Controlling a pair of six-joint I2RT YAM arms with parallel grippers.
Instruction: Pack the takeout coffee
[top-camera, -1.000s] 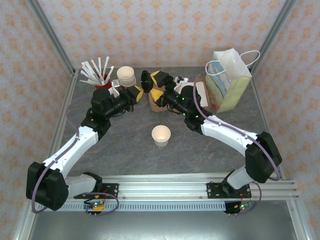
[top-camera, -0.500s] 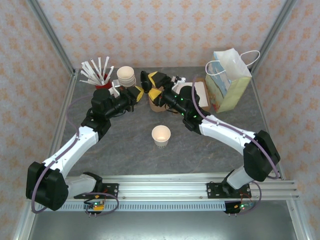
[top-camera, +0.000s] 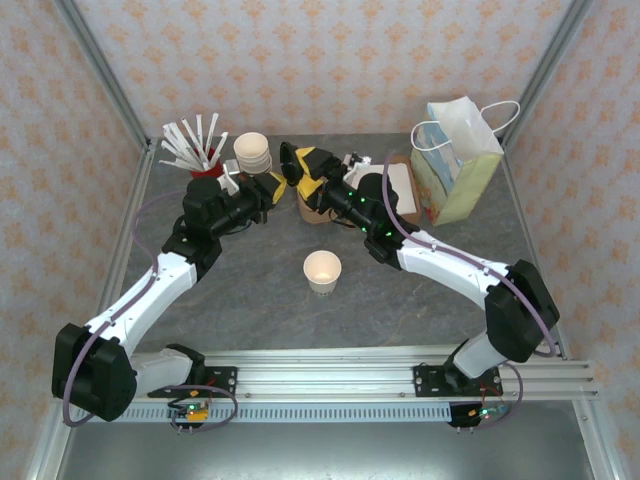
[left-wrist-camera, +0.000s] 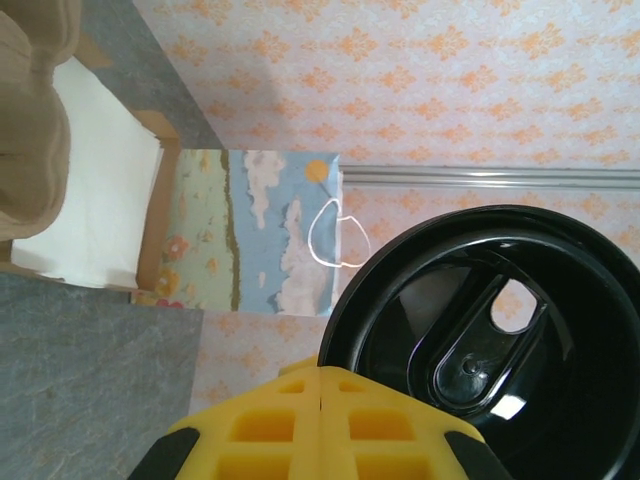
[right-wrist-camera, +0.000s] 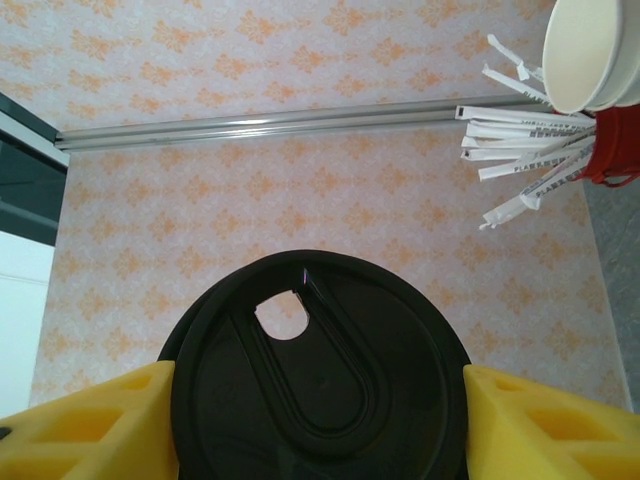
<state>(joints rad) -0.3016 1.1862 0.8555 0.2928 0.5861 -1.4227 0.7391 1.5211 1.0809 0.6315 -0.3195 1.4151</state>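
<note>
While the takeout coffee's cup (top-camera: 322, 268) stood upright and lidless in the middle of the counter (top-camera: 250, 290), we saw the black lid (right-wrist-camera: 315, 380) held up behind it; the right pincer (right-wrist-camera: 315, 425) was clamped on the lid's edges; the left pincer (left-wrist-camera: 320, 420), fingers pressed together, pinched that lid's rim; a paper bag (top-camera: 455, 165) stood far right.

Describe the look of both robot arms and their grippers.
White shells and black joint housings on the left arm and right arm, a purple cable along each, green lights on the right. Left gripper and right gripper: blocky yellow fingers with recessed pockets.
</note>
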